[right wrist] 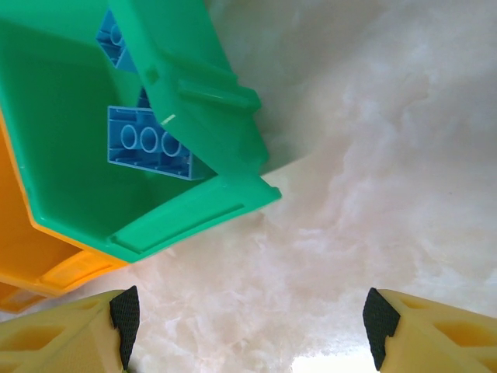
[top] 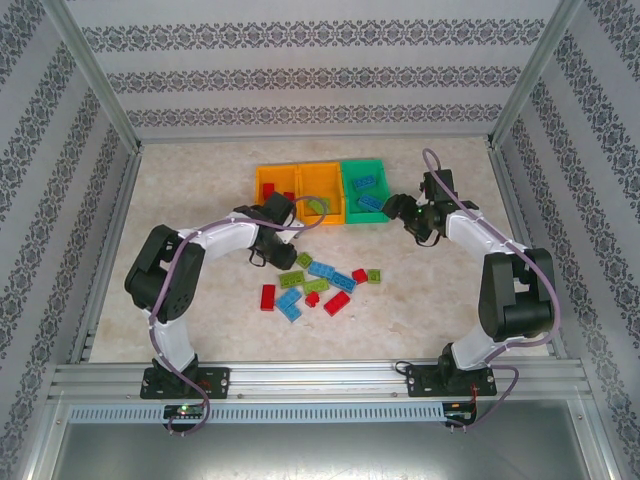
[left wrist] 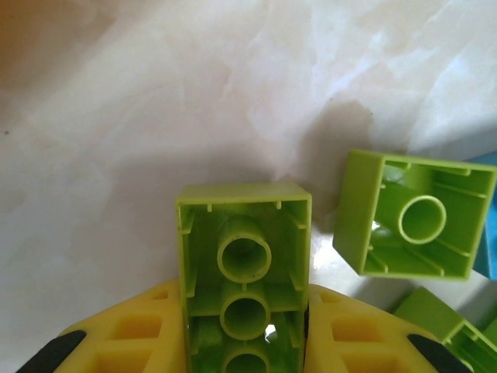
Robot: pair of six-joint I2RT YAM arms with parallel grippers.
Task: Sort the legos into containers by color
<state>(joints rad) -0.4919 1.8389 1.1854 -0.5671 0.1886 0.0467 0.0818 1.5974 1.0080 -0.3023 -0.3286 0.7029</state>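
From above, the three bins sit in a row at the far middle of the surface [top: 200,200]. The left orange bin [top: 262,178] holds something red, the middle orange bin [top: 322,178] holds a green piece, and the green bin [top: 352,170] holds blue ones. A scatter of loose legos [top: 320,285] in red, lime and blue lies nearer the arms, so I'd judge the sorting well short of half done. The left gripper [top: 272,248] dips at the left edge of that scatter, and the right gripper [top: 400,212] hangs just right of the green bin.

In the left wrist view, the left gripper [left wrist: 245,334] is clamped on a lime green brick [left wrist: 245,249], hollow side up. A second lime brick [left wrist: 415,214] lies just right of it.

In the right wrist view, the right gripper [right wrist: 248,326] has its fingers wide apart and holds nothing. The green bin [right wrist: 194,109] ahead of it contains light blue bricks [right wrist: 147,144].

I can read no writing or brand anywhere.
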